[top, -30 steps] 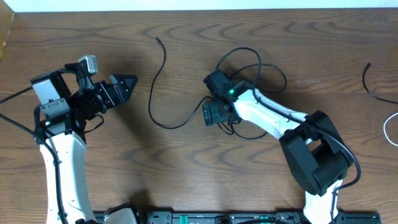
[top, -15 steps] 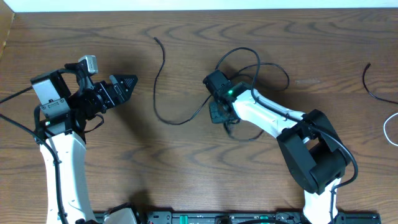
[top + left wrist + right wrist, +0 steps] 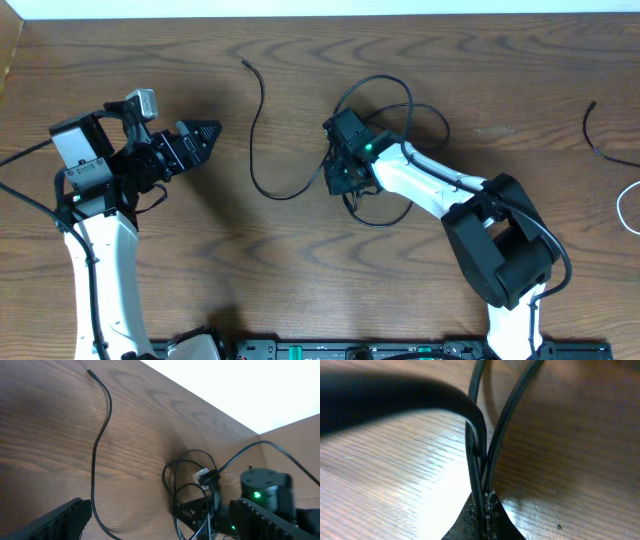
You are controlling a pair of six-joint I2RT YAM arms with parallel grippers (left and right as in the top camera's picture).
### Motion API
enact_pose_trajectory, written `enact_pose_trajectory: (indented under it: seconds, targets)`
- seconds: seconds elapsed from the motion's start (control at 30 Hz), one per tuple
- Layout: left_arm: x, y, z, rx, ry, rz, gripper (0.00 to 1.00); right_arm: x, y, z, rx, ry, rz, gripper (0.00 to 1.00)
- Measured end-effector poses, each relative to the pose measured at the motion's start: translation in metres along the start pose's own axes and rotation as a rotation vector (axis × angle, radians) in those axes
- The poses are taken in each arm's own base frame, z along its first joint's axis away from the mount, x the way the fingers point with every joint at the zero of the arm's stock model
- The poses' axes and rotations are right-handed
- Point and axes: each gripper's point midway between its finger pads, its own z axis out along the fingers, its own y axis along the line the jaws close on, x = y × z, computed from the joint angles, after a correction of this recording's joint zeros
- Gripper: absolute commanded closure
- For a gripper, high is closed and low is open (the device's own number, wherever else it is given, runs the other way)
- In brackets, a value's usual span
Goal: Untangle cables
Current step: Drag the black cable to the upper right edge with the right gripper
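our right gripper [image 3: 338,178] is clamped on a few strands of the thin black cables [image 3: 476,467], pinching them near the middle of the brown wooden table [image 3: 300,290], where the loops cross into a knot. our left gripper [image 3: 206,132] hangs with its jaws wide apart and holds nothing, well apart from the knot. a long free tail of black cord [image 3: 93,470] runs out from the pinch toward the left and curls up to a small plug end [image 3: 246,63]. two more cords, one black [image 3: 592,140] and one white [image 3: 626,205], lie apart at the table's right edge.

we judge the step in hand to be drawing a strand out of the knot. to do it well we should lift slowly and pull away from the loops, watching whether the whole bundle drags along. with several strands caught together, the knot may tighten. bringing the left gripper onto the free tail would let us pull the two apart.
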Motion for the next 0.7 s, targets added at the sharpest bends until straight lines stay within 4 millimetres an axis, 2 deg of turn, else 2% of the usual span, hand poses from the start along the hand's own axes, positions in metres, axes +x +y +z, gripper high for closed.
enact_pose_trajectory:
  seconds: [0.07, 0.17, 0.23, 0.33, 0.37, 0.47, 0.7]
  targets:
    - [0.001, 0.000, 0.000, -0.001, 0.003, -0.003, 0.07, -0.011, 0.006, -0.013, -0.017, -0.031, -0.019, 0.99]
    - [0.002, 0.000, 0.000, -0.001, 0.007, -0.008, 0.07, -0.037, 0.018, -0.053, -0.059, -0.128, -0.044, 0.99]
    - [0.002, 0.000, 0.000, -0.001, 0.007, -0.008, 0.07, -0.059, 0.023, -0.090, -0.090, -0.219, -0.052, 0.99]
    - [0.003, 0.001, 0.000, -0.002, 0.010, -0.011, 0.07, -0.084, 0.019, -0.143, -0.115, -0.348, -0.047, 0.99]
    - [0.003, 0.001, 0.000, -0.002, 0.010, -0.011, 0.07, -0.093, 0.013, -0.164, -0.119, -0.397, -0.037, 0.99]
    - [0.003, 0.001, 0.000, -0.002, 0.012, -0.013, 0.07, -0.105, -0.002, -0.197, -0.115, -0.476, -0.015, 0.99]
    - [0.004, 0.001, 0.000, -0.003, 0.014, -0.016, 0.07, -0.123, -0.062, -0.255, -0.051, -0.606, 0.061, 0.99]
